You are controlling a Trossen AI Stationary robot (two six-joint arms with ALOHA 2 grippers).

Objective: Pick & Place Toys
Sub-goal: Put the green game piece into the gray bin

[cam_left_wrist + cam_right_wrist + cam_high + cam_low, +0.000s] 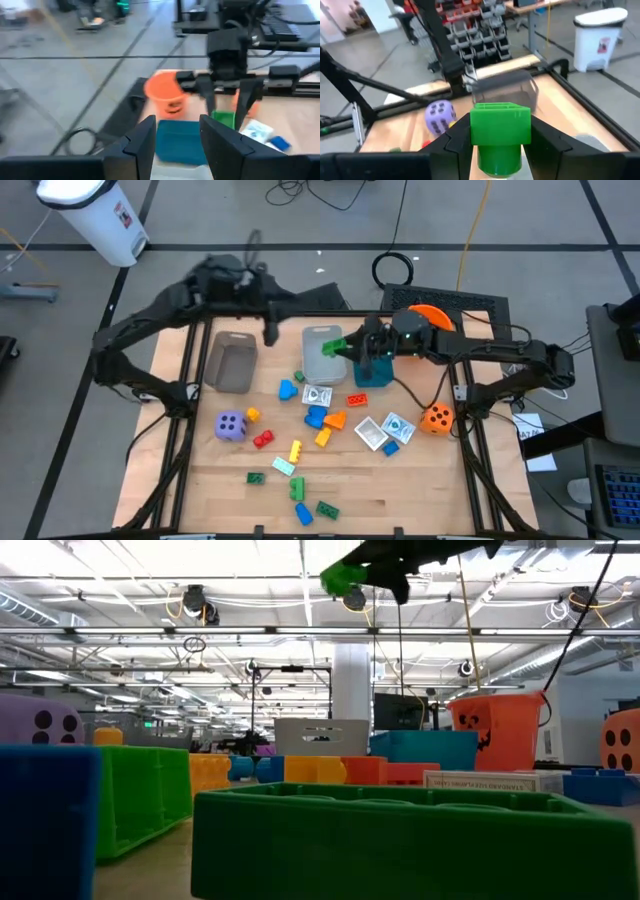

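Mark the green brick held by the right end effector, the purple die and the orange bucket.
green brick (500,131), right wrist view, middle of its front face.
purple die (230,426), high view, middle of its top face.
orange bucket (166,95), left wrist view, its side wall.

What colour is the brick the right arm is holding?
Green. The brick shows best in the right wrist view, pinched in the right tool.

Grey bin (232,362), teal bin (375,372), orange bucket (434,316), white trash can (97,216)
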